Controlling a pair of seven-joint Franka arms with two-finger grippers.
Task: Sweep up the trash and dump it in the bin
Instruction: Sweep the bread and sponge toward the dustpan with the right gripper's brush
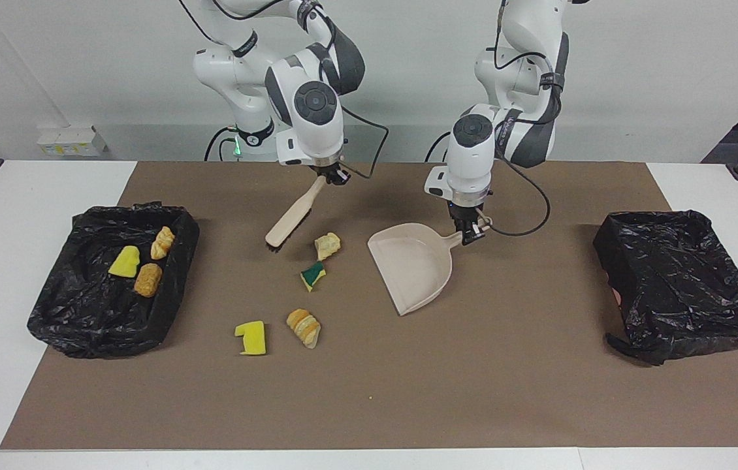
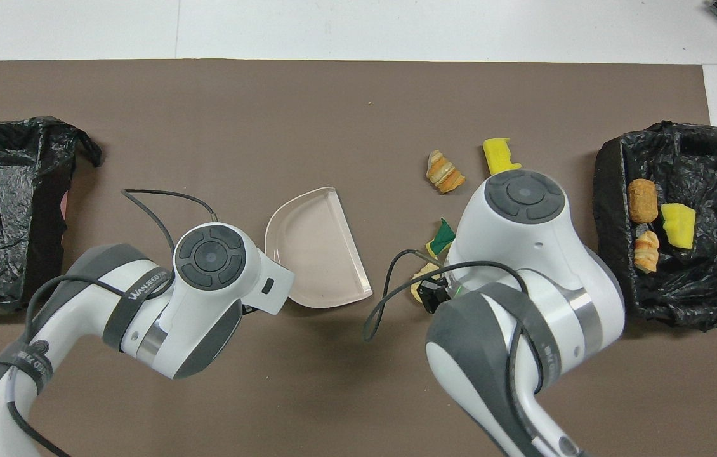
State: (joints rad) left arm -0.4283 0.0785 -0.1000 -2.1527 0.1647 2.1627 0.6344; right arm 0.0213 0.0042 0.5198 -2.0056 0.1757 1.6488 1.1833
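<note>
My right gripper (image 1: 335, 176) is shut on the handle of a wooden brush (image 1: 290, 215), which hangs tilted with its bristles low over the mat. Beside them lie a pale bread scrap (image 1: 327, 245) and a green-and-yellow sponge scrap (image 1: 313, 275). A bread chunk (image 1: 304, 326) and a yellow sponge piece (image 1: 251, 337) lie farther from the robots. My left gripper (image 1: 472, 236) is shut on the handle of the beige dustpan (image 1: 411, 264), which rests on the mat. In the overhead view both grippers are hidden under their wrists; the dustpan (image 2: 317, 247) and green sponge scrap (image 2: 441, 236) show.
A black-bagged bin (image 1: 81, 307) at the right arm's end holds a yellow sponge piece (image 1: 125, 261) and two bread pieces (image 1: 147, 279). A second black-bagged bin (image 1: 676, 274) stands at the left arm's end. A brown mat (image 1: 506, 391) covers the table.
</note>
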